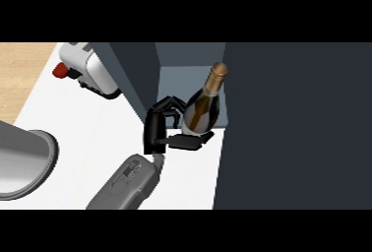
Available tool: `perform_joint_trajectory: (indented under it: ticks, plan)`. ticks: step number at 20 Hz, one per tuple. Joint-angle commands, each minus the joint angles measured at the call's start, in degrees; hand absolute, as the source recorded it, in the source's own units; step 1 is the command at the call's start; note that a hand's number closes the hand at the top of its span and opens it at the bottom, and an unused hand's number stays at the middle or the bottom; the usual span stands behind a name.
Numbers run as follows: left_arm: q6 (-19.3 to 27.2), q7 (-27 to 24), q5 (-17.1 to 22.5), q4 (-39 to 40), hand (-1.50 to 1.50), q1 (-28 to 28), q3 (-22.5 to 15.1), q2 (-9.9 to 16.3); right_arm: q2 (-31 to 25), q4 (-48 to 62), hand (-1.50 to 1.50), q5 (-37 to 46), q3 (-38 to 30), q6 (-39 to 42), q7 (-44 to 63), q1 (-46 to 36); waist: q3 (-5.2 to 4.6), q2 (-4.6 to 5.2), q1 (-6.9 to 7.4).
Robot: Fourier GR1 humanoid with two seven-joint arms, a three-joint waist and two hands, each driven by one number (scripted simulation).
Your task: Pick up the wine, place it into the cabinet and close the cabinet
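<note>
The wine bottle (203,104) stood at the front of the open cabinet (190,78), leaning so its gold neck tipped toward the dark door (291,128), with the one visible hand (161,129) curled round its lower body, fingers wrapping the left side and the thumb under its base. The bottle's base was hidden behind that thumb. Which arm this was could not be told; a white appliance (91,69) and a grey pot (25,160) were cut off at the left.

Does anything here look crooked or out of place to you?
The wine bottle leans, neck tipped right toward the dark cabinet door, rather than standing upright. That is because the hand has its fingers curled round it at the cabinet opening. Nothing is spilled.
</note>
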Motion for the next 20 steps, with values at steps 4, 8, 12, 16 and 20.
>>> perform_joint_trajectory:
  ticks: [4,8,12,16,20]
  plan:
    - [-0.56,-5.26,5.91,9.63,1.5,-6.49,0.06,-0.01,2.55,0.9,-1.5,-1.58,-1.03,4.47,-4.69,4.21,0.03,0.03,-0.23]
    - [-2.63,-8.92,11.24,16.05,1.5,-11.69,1.56,-0.01,0.49,-4.46,-1.5,-5.81,-2.21,1.72,1.54,3.85,0.0,0.1,-0.86]
    - [-6.42,-11.78,13.98,20.81,1.5,-14.56,3.34,-0.01,0.52,-0.01,-1.5,-3.65,-2.67,2.61,-0.45,1.54,0.01,0.12,-0.43]
    - [-3.68,-12.73,20.32,22.48,1.5,-16.89,-1.64,-0.01,-0.58,-2.78,-1.5,-8.28,-4.57,2.46,1.5,2.27,0.0,0.13,-1.09]
    - [-5.73,-11.12,23.13,30.43,1.5,-24.39,0.24,-0.01,1.2,1.13,-1.5,-3.46,-1.46,1.22,-0.27,-1.23,0.0,0.36,-1.21]
